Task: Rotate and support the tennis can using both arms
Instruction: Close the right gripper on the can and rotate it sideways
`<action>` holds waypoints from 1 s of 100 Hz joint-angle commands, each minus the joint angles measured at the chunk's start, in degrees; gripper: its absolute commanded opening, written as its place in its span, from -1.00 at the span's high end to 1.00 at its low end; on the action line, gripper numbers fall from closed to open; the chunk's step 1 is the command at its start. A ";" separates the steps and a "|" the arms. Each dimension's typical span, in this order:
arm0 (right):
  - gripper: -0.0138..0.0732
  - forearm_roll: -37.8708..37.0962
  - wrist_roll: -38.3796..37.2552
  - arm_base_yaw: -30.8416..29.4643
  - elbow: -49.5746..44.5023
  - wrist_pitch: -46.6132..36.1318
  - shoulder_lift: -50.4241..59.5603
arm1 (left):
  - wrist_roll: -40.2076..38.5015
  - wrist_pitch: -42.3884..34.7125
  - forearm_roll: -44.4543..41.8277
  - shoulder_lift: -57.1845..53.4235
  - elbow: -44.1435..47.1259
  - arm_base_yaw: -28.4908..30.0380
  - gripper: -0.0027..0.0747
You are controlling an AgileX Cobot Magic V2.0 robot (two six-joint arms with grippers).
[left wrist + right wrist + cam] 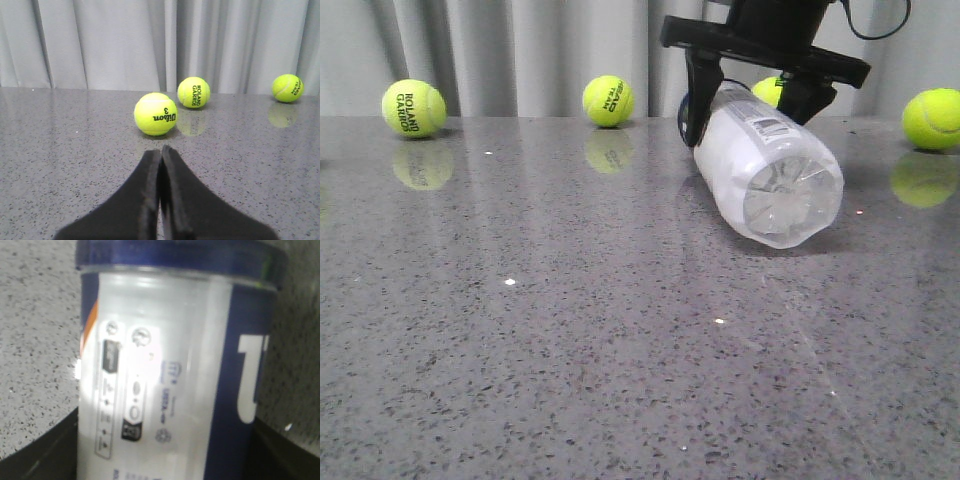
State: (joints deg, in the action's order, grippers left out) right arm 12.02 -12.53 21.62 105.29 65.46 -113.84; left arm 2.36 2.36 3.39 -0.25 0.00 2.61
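The tennis can (770,170) is tilted, its ribbed clear base facing the camera and low over the grey table (570,330). Its navy rim end is raised toward the back. My right gripper (745,115) comes down from above and is shut on the can near that upper end, one black finger on each side. The right wrist view is filled by the can (175,365), white label and navy band, held between the fingers of the right gripper (165,455). My left gripper (161,150) is shut on nothing, well above the table, and does not show in the front view.
Yellow-green tennis balls lie along the back by the grey curtain: one at the left (413,108), one in the middle (608,100), one at the right (932,118). A Wilson ball (155,113) lies just ahead of the left fingertips.
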 commanded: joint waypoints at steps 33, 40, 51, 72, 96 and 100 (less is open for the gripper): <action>-0.10 0.69 42.76 3.49 12.19 5.06 3.14 | -0.57 -4.30 0.13 -1.88 2.56 -0.01 0.98; -0.10 0.69 53.53 4.62 12.38 7.72 3.14 | -0.57 -4.30 0.13 -1.88 2.56 -0.01 0.98; -0.10 0.69 65.54 6.72 12.38 10.40 3.06 | -0.57 -4.30 0.13 -1.88 2.56 -0.01 0.98; -0.10 0.69 78.90 10.82 12.38 10.66 2.84 | -0.57 -4.30 0.13 -1.88 2.56 -0.01 0.98; -0.10 0.33 81.04 13.00 12.38 10.47 0.97 | -0.57 -4.30 0.13 -1.88 2.56 -0.01 0.98; -0.10 0.33 81.04 13.00 12.38 10.60 0.32 | -0.57 -4.30 0.13 -1.88 2.56 -0.01 0.98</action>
State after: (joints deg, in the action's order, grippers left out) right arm 12.02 67.56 34.65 115.69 71.22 -115.38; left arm 2.36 2.36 3.39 -0.25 0.00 2.61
